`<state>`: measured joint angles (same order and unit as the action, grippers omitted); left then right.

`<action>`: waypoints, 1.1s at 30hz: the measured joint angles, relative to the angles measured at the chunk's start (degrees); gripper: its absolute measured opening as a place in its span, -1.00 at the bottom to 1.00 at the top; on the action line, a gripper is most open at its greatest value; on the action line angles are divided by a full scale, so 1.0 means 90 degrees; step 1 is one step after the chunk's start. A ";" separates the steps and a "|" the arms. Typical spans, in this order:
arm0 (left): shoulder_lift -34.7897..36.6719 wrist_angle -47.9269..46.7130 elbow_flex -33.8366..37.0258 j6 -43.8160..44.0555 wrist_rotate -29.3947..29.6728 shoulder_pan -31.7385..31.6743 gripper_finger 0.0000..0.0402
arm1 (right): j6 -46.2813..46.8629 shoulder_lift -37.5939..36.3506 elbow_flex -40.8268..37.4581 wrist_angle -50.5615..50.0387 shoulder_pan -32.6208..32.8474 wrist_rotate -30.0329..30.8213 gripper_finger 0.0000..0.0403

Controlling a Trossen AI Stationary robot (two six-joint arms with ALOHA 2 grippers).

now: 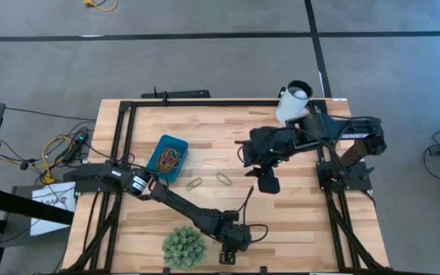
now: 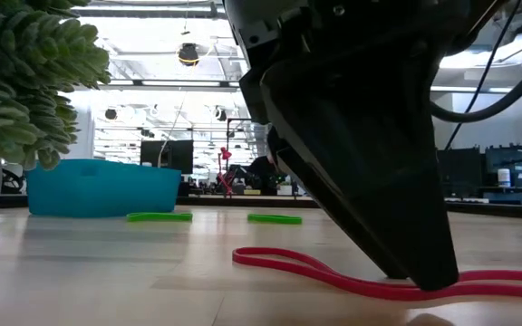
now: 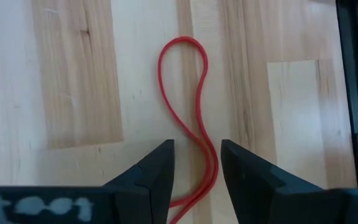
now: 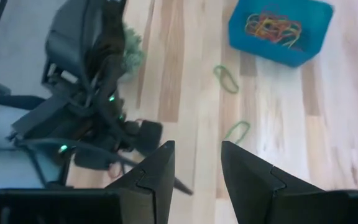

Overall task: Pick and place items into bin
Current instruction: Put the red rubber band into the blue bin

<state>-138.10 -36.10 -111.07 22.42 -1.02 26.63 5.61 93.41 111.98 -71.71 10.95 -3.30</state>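
Straddling a red band [image 3: 188,118] with fingers [image 3: 157,174] parted, left gripper [image 3: 196,168], band's near end hidden, right gripper [image 4: 196,165] parted, empty.

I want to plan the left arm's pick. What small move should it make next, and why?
Probably close the left end effector: its open fingers straddle the red rubber band, which lies flat on the table. In the low view the tips look down at the wood already.

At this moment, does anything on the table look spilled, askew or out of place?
Nothing spilled or damaged. Three rubber bands lie outside the teal bin: two green bands on bare wood beside it, and a red band between the left gripper's open fingers.
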 joint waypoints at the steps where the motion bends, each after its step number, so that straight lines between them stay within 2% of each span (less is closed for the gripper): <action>1: 0.0000 -0.0002 0.0000 0.0054 0.0000 0.0000 -0.36 | 0.0041 0.0000 0.0000 -0.0010 0.0056 0.0002 -0.38; 8: -0.0007 -0.0108 0.0007 0.0373 0.0103 0.0084 -0.36 | 0.0048 0.0000 0.0000 0.0032 0.0308 0.0021 -0.38; 16: -0.0027 -0.0375 0.0007 0.1036 0.0885 0.0320 -0.36 | 0.0053 0.0000 0.0000 0.0123 0.0366 0.0040 -0.38; 28: -0.0018 -0.0805 0.0010 0.1842 0.1178 0.0639 -0.36 | -0.0003 0.0000 0.0000 0.0164 0.0365 0.0038 -0.38; 33: -0.0048 -0.0991 0.0010 0.1875 0.1282 0.0680 -0.36 | -0.0005 0.0000 0.0000 0.0164 0.0365 0.0038 -0.38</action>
<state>-138.54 -45.01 -110.98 39.29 10.52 32.75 5.56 93.41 111.98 -70.24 14.24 -2.96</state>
